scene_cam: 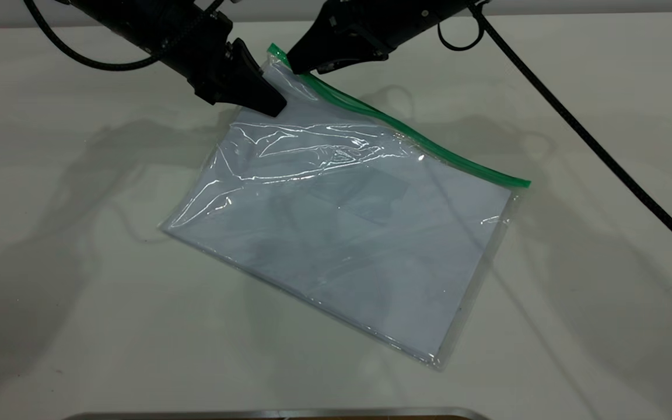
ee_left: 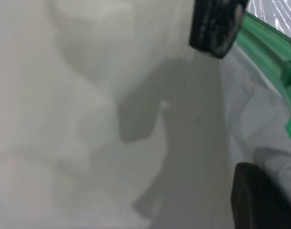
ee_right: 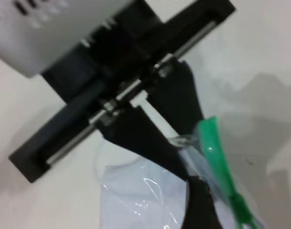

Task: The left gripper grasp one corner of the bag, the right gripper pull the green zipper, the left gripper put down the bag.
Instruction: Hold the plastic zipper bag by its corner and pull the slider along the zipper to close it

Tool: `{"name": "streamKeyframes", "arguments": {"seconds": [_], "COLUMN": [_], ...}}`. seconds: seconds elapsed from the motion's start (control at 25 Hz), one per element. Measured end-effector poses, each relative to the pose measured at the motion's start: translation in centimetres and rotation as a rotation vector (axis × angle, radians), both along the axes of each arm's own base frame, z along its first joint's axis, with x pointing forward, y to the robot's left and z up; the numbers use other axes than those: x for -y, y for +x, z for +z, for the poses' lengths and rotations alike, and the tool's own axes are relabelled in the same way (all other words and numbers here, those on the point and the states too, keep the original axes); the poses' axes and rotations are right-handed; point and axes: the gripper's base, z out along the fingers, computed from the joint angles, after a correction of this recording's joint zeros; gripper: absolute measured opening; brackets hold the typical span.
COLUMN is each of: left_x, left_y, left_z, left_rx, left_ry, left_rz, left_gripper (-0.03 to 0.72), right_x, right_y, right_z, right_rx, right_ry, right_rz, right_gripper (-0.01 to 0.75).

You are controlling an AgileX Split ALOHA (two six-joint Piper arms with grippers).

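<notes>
The bag point(scene_cam: 347, 233), a clear pouch with white paper inside, lies at an angle on the white table with its far-left corner lifted. My left gripper point(scene_cam: 273, 108) is shut on that corner, just below the green zipper point(scene_cam: 406, 131). It also shows in the right wrist view point(ee_right: 181, 164), pinching the plastic next to the green strip point(ee_right: 216, 157). My right gripper point(scene_cam: 296, 67) is open, with its tip against the strip's lifted end. The small green slider point(ee_right: 238, 200) sits beside my right gripper's finger point(ee_right: 197, 205), outside its grip.
The right arm's black cable point(scene_cam: 604, 154) runs across the table at the right. A metal edge point(scene_cam: 277, 413) shows at the near side. The table point(scene_cam: 67, 262) is bare white around the bag.
</notes>
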Motion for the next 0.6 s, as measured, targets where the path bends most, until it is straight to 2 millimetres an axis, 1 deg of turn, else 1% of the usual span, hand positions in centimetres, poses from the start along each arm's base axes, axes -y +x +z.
{"name": "streamKeyframes", "arguments": {"seconds": [0.16, 0.32, 0.44, 0.6], "left_x": [0.0, 0.0, 0.0, 0.0], "left_y": [0.0, 0.0, 0.1, 0.1], "left_z": [0.0, 0.0, 0.0, 0.0], "left_rx": [0.004, 0.005, 0.004, 0.004], "left_ry": [-0.001, 0.0, 0.002, 0.004], "left_rz": [-0.001, 0.0, 0.007, 0.011], "left_gripper": [0.057, 0.057, 0.057, 0.057], "right_x": [0.3, 0.3, 0.3, 0.3], "right_y": [0.1, 0.0, 0.0, -0.1], "right_z": [-0.1, -1.0, -1.3, -1.4], "right_rx": [-0.002, -0.021, -0.029, -0.034], "right_ry": [0.0, 0.0, 0.002, 0.006], "right_rz": [-0.004, -0.009, -0.012, -0.015], "right_gripper": [0.547, 0.543, 0.516, 0.445]}}
